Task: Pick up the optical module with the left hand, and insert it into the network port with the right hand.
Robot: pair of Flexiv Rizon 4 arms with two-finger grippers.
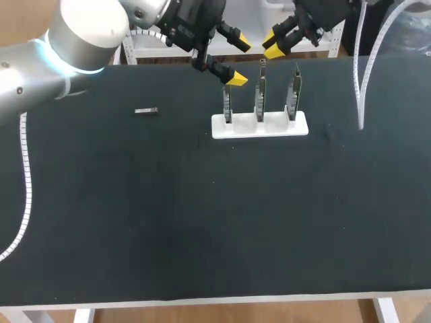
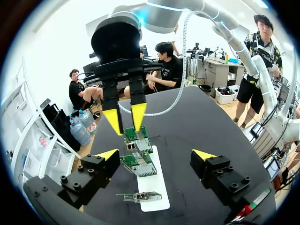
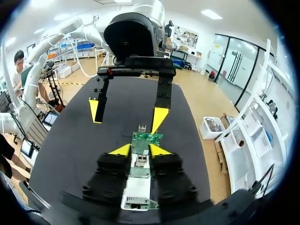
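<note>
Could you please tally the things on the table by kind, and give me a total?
Optical module: 1
White holder: 1
Upright circuit boards: 3
Total: 5

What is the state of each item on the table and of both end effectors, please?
Optical module: lying flat on the table, ungrasped.
Left end effector: wide open, empty.
Right end effector: narrowly open, empty.
Network port boards: three, upright in the white holder.
</note>
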